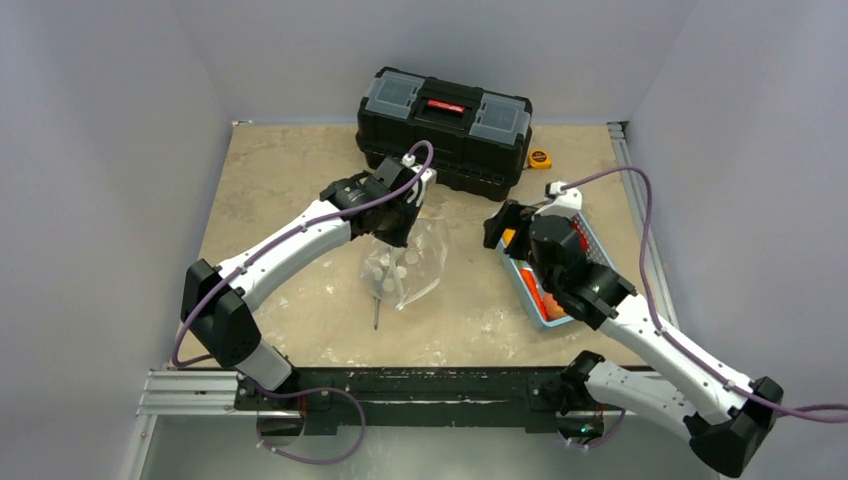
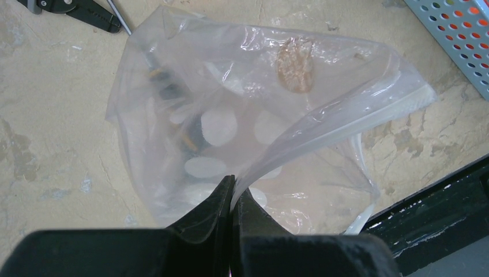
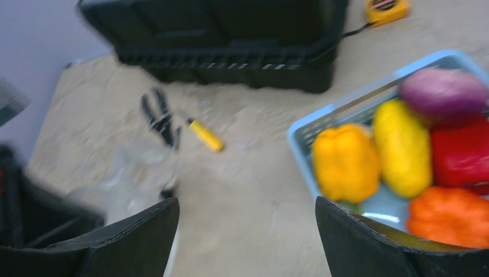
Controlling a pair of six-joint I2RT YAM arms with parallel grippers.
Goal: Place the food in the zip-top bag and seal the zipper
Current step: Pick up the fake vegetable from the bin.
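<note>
**Zip-top bag** (image 1: 405,268): clear film with white dots, at mid-table. One lip is pinched between the pressed-together jaws of the left gripper (image 2: 232,193), and the rest sags onto the table (image 1: 285,170). The zipper (image 2: 398,107) shows as a pale strip running out from the pinch along the raised lip. Below it the mouth gapes toward the basket side. A brownish-peach patch shows through the film, but I cannot tell whether it lies inside the bag or under it.

**Food** (image 3: 403,147): the pieces I can see sit packed together in the light blue basket (image 3: 302,158), right of the bag. They are a yellow-orange pepper, a long yellow piece, and a purple, a red and an orange one. The right gripper (image 3: 248,231) hovers just left of the basket with its jaws spread wide and nothing between them.

**Room to move:** a bare strip of table separates bag and basket, and more bare surface lies nearer the arm bases and on the far left.

**In the way:**
- A yellow-handled screwdriver (image 3: 203,134) and pliers (image 3: 158,115) lie side by side between the bag and the black toolbox (image 1: 445,125).
- The toolbox lines the far edge, close behind the left gripper.
- A tape measure (image 1: 540,158) sits at the right end of the toolbox.
- A thin dark rod (image 1: 376,312) lies at the bag's near edge.
- Walls close in on the left, back and right.
</note>
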